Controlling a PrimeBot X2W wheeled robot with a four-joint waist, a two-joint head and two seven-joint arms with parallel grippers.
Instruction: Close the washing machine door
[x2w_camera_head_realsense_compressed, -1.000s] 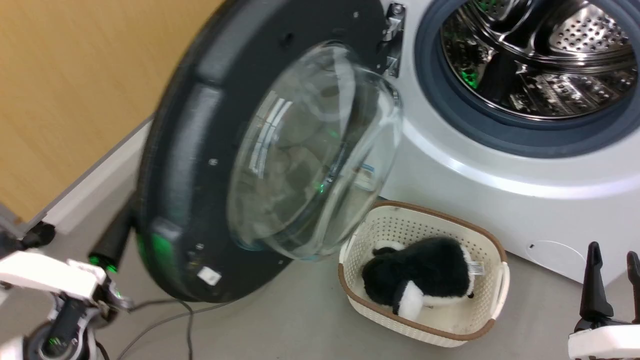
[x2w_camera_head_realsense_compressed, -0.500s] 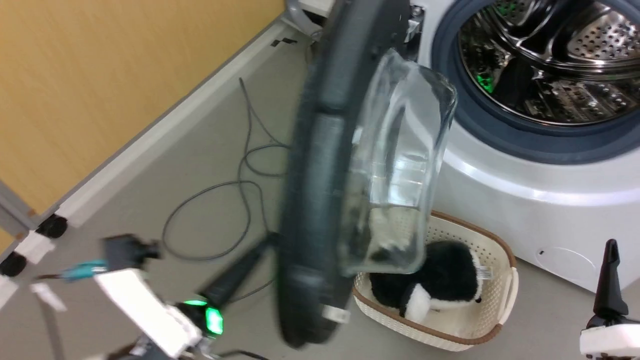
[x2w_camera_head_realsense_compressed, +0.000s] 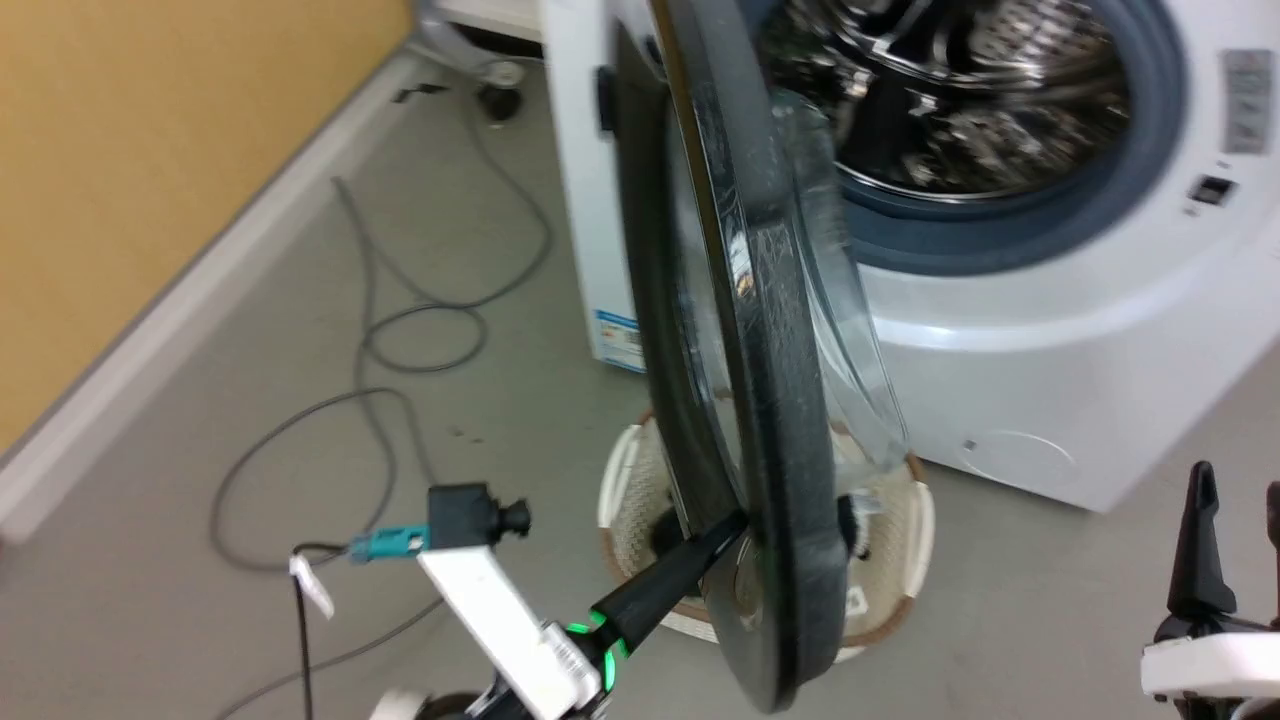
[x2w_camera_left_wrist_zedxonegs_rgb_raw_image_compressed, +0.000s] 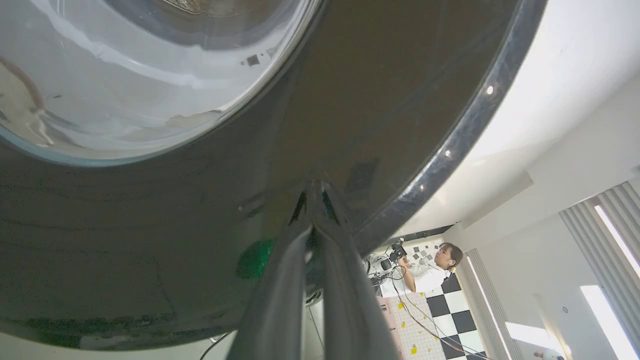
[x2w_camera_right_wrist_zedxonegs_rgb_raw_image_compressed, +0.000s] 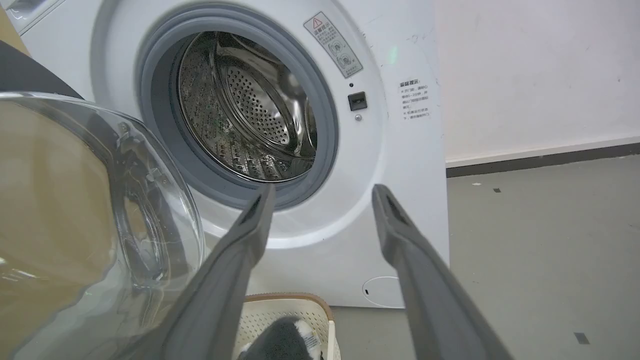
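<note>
The washing machine (x2w_camera_head_realsense_compressed: 1050, 340) stands open, its steel drum (x2w_camera_head_realsense_compressed: 950, 100) ringed by grey rubber. The washing machine door (x2w_camera_head_realsense_compressed: 770, 400) hangs half swung and edge-on in the head view, its glass bowl (x2w_camera_head_realsense_compressed: 850, 330) facing the drum. My left gripper (x2w_camera_head_realsense_compressed: 735, 525) is shut with nothing between its fingers. In the left wrist view its tips (x2w_camera_left_wrist_zedxonegs_rgb_raw_image_compressed: 314, 187) press on the door's glossy black outer face (x2w_camera_left_wrist_zedxonegs_rgb_raw_image_compressed: 350, 100). My right gripper (x2w_camera_head_realsense_compressed: 1235, 540) stands open at the lower right, apart from the machine (x2w_camera_right_wrist_zedxonegs_rgb_raw_image_compressed: 400, 175). Between its fingers (x2w_camera_right_wrist_zedxonegs_rgb_raw_image_compressed: 240, 250) I see the drum opening, with the bowl (x2w_camera_right_wrist_zedxonegs_rgb_raw_image_compressed: 100, 225) to the left.
A cream basket (x2w_camera_head_realsense_compressed: 915, 520) with a black-and-white plush toy (x2w_camera_right_wrist_zedxonegs_rgb_raw_image_compressed: 285, 340) sits on the floor under the door's lower edge. Loose cables (x2w_camera_head_realsense_compressed: 400, 330) lie on the grey floor at the left, by a yellow wall (x2w_camera_head_realsense_compressed: 150, 150). A person (x2w_camera_left_wrist_zedxonegs_rgb_raw_image_compressed: 430, 270) stands far off behind me.
The door has swung from facing me to edge-on, nearer the drum. My left gripper has followed, pressed against its outer face. The head camera has also shifted. The right gripper has moved a little.
</note>
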